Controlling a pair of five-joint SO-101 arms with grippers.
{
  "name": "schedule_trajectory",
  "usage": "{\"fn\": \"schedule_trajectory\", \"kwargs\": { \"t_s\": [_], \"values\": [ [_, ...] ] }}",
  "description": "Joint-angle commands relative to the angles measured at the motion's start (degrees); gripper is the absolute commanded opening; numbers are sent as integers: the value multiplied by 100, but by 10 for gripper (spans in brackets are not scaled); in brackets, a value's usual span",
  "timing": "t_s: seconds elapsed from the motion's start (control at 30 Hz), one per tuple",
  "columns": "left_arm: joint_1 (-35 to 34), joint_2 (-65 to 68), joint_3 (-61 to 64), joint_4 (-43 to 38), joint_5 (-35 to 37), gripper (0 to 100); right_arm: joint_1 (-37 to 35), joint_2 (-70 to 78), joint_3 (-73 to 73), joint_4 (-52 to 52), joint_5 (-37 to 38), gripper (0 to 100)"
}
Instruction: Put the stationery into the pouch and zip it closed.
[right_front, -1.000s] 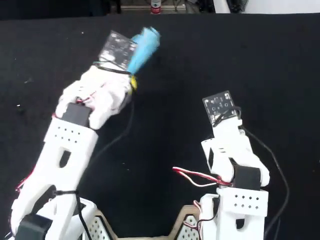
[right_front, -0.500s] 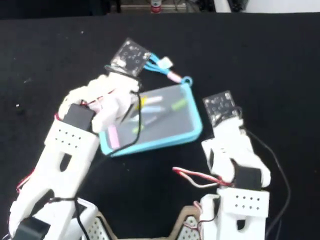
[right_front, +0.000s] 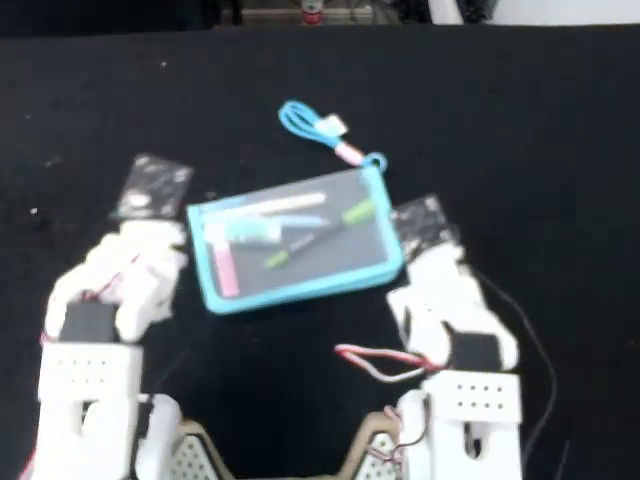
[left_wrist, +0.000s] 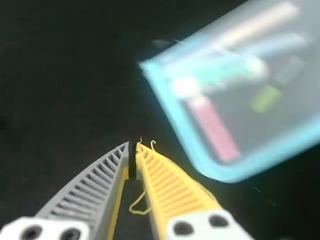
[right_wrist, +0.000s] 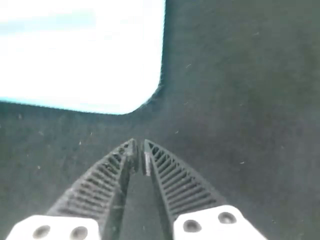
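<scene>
- Black cloth covers the bench (right_front: 520, 120) from edge to edge; both arms rise from its near edge.
- White left arm (right_front: 110, 300) stands at the near-left side of the bench. Its jaws, one grey finger (left_wrist: 95, 185) and one yellow finger (left_wrist: 165, 185), are pressed together at the tips with nothing between them. They point at bare cloth just off the pouch's near-left corner, without touching it.
- White right arm (right_front: 450, 310) stands at the near-right side. Its black jaws are closed to a sliver, gripping nothing, and sit just beside the pouch's near-right corner over bare cloth.
- Clear pouch (right_front: 300, 240) with a cyan border lies flat in the middle of the bench, between the two arms, slightly askew.
- Stationery shows through its clear face: a pink marker (right_front: 225, 270) by the left end, a green one (right_front: 355, 212) toward the right, and pale and dark pens between them.
- Cyan loop strap (right_front: 310, 125) trails from the pouch's far-right corner toward the far edge.
</scene>
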Motion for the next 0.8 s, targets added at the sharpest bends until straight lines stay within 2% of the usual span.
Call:
{"fn": "schedule_trajectory", "kwargs": {
  "t_s": [0.0,0.07,0.17,0.27,0.5,0.63,0.77],
  "values": [
    [-365,-941,796,-246,-193,30,-105,-57,207,-299,-62,11],
    [-391,-1371,1191,-246,-308,30,-97,-57,233,-316,-264,11],
    [-418,-1916,1622,-229,-299,30,-62,-57,242,-308,-1257,11],
    [-374,-2391,1859,255,-290,30,-97,-57,277,-299,-2127,13],
    [-347,-3877,2193,1187,-290,30,-53,-57,277,-290,-2224,12],
    [-136,-3736,2202,1257,-281,30,-53,-57,356,-299,-2233,12],
    [-84,-3815,2422,1240,193,30,-53,-57,435,-308,-2347,12]
  ]
}}
